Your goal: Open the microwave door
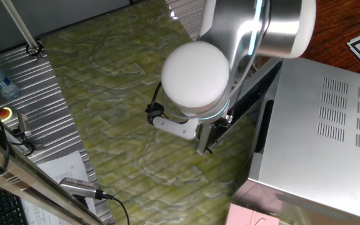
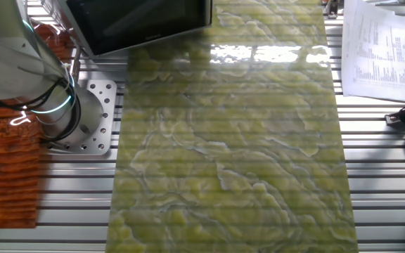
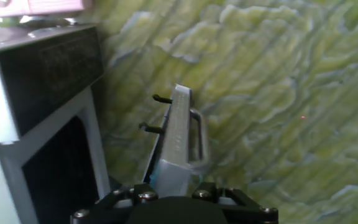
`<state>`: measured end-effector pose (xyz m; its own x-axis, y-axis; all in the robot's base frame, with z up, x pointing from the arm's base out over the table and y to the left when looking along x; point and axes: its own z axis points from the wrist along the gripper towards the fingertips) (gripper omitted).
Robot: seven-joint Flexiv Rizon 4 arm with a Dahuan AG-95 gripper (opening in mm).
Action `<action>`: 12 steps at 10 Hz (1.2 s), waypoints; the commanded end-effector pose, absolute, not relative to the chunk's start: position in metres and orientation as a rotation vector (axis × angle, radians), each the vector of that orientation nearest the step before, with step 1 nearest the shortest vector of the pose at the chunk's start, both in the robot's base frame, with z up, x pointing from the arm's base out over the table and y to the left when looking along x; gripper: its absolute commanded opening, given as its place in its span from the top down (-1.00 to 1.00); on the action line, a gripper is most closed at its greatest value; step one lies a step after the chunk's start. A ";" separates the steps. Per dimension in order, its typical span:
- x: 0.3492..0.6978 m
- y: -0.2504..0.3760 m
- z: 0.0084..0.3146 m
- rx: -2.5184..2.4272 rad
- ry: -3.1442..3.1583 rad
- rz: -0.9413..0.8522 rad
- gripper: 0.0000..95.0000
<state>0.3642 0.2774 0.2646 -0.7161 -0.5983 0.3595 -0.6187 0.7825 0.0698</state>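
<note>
The black two-finger gripper (image 3: 174,208) shows its two fingers at the bottom of the hand view, standing apart. Just ahead of it stands the silver-framed microwave door (image 3: 178,140), swung partly out edge-on, its slim silver bar handle (image 3: 199,134) facing the green marbled table mat (image 3: 278,93). The big silver-grey vented microwave (image 1: 317,125) sits at the table's right in one fixed view, where the white arm (image 1: 195,75) hides most of the door. The other fixed view shows only the door's dark window and the arm's base.
</note>
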 end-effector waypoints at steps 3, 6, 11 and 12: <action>0.366 0.275 0.266 0.928 -2.627 0.049 -0.20; 0.360 0.287 0.276 0.916 -2.642 0.008 -0.20; 0.330 0.308 0.302 0.820 -2.704 -0.114 1.00; 0.325 0.310 0.305 0.801 -2.716 -0.119 1.00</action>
<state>0.3252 0.3068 0.3041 -0.7929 -0.5472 0.2680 -0.5233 0.8369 0.1606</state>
